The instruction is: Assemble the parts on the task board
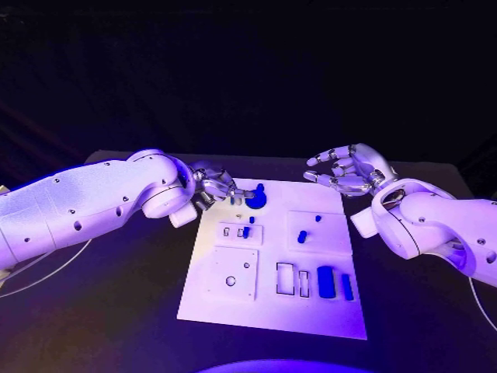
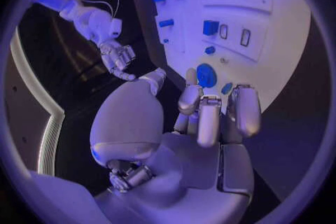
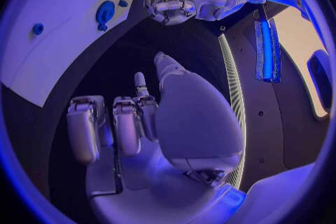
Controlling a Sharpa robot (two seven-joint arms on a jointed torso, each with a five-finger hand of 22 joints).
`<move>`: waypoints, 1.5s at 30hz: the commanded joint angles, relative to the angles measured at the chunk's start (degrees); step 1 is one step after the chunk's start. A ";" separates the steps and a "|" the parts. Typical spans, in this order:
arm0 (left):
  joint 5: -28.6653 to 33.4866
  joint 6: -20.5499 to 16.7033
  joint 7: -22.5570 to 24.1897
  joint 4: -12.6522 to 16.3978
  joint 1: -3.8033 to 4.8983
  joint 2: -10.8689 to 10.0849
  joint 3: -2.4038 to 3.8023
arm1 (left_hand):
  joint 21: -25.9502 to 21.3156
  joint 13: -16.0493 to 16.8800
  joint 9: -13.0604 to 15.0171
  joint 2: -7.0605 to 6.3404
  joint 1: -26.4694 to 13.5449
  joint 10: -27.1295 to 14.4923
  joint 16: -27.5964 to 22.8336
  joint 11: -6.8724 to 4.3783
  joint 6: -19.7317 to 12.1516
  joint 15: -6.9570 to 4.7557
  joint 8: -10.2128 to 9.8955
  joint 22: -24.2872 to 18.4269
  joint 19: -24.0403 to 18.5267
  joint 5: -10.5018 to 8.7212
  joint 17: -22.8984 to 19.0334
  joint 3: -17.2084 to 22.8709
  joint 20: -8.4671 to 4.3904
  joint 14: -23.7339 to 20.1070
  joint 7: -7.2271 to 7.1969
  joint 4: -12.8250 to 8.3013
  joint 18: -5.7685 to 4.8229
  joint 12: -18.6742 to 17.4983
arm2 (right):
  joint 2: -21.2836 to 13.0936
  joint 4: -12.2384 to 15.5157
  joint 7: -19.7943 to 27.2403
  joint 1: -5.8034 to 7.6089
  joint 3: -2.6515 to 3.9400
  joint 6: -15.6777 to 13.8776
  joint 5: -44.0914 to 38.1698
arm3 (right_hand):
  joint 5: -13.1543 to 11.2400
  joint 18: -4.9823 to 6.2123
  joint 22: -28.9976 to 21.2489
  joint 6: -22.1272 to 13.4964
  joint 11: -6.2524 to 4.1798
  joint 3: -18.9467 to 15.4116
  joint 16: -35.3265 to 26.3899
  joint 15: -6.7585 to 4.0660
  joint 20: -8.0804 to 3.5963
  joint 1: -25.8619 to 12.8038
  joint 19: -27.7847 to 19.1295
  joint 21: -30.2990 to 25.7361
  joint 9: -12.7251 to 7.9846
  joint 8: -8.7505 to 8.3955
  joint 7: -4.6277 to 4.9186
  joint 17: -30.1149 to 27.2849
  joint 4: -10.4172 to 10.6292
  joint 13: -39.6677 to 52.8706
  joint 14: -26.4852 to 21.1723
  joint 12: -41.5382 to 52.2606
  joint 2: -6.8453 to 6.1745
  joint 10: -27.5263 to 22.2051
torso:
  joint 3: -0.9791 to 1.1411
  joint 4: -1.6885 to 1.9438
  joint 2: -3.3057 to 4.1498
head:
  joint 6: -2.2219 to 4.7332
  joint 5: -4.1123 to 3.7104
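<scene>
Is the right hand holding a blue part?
No: the right hand hovers past the task board, its curled fingers holding nothing.

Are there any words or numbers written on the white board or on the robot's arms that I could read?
None: no words, numbers or signs can be read anywhere.
The task board carries only outlined slots and blue parts, no lettering that shows.
The left hand and right hand and their white arms show only small dark dots, not letters.
</scene>
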 commanded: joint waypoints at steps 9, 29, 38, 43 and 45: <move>-10.80 11.18 -10.71 -1.37 0.72 3.52 -0.55 | 0.30 -0.17 0.98 0.62 -2.32 -0.03 0.15 -0.29 -0.57 -0.39 1.03 0.24 0.45 -0.28 9.90 -1.87 -0.13 4.50 -0.35 0.01 -0.40 0.06 | -0.02 -1.03 0.67 0.30 0.03 1.12 2.55 | 0.74 0.66 12.32 -0.69 0.46 0.22 -0.34 0.19 0.33 0.18 3.86 -0.34 0.03 0.20 0.00 12.48 0.30 10.45 5.32 -0.28 -0.12 0.93 | 0.00 -0.05 -0.08 | -0.62 -0.05; -11.63 15.46 -12.14 -3.63 0.81 7.19 -2.27 | 0.15 -0.38 1.98 1.26 -2.15 -0.47 -0.03 -0.34 -1.25 -0.42 1.89 0.00 0.14 -0.27 9.61 -3.52 -0.17 4.37 -0.42 -0.22 -0.35 -0.11 | 0.32 -1.46 -0.70 0.33 0.03 1.71 1.44 | 1.09 0.67 12.30 -0.92 0.49 0.29 -0.34 0.21 0.33 0.16 3.86 -0.37 0.00 0.17 0.04 12.49 0.32 10.42 5.32 -0.31 -0.08 0.90 | -0.03 -0.03 0.06 | -1.03 -0.16; -11.02 15.47 -11.80 -4.27 0.78 8.08 -2.71 | 0.15 -0.25 2.31 1.59 -0.83 -0.49 -0.04 -0.35 -1.43 -0.43 2.15 0.04 0.11 -0.26 9.63 -3.59 -0.16 4.36 -0.43 -0.22 -0.35 -0.04 | 0.43 -1.54 -1.01 0.33 0.03 1.94 1.41 | 1.09 0.67 12.30 -0.92 0.49 0.29 -0.34 0.21 0.33 0.16 3.86 -0.37 0.00 0.17 0.04 12.49 0.32 10.42 5.32 -0.31 -0.08 0.90 | -0.06 -0.08 0.05 | -1.28 -0.28; -10.51 15.16 -11.65 -4.42 0.77 8.17 -2.77 | 0.14 -0.17 2.63 2.27 0.11 -0.50 -0.04 -0.40 -1.33 -0.45 2.45 0.06 0.08 -0.26 9.66 -3.37 -0.16 4.36 -0.50 -0.23 -0.35 0.01 | 0.50 -1.61 -1.18 0.33 0.03 2.05 1.35 | 1.25 0.70 12.22 -0.97 0.51 0.33 -0.39 0.22 0.34 0.12 3.79 -0.49 -0.01 0.18 0.06 12.37 0.36 10.36 5.29 -0.38 -0.02 0.85 | -0.02 0.00 -0.03 | -1.47 -0.34; -10.18 14.96 -11.57 -4.45 0.77 8.19 -2.78 | 0.10 -0.21 2.74 2.45 0.39 -0.54 -0.03 -0.42 -1.29 -0.47 2.55 -0.04 -0.01 -0.26 9.68 -3.30 -0.16 4.36 -0.53 -0.23 -0.32 -0.02 | 0.56 -1.67 -1.31 0.33 0.03 2.14 1.33 | 1.25 0.70 12.22 -0.97 0.51 0.33 -0.39 0.22 0.34 0.12 3.79 -0.49 -0.01 0.18 0.06 12.37 0.36 10.36 5.29 -0.38 -0.02 0.85 | -0.02 0.02 -0.03 | -1.53 -0.36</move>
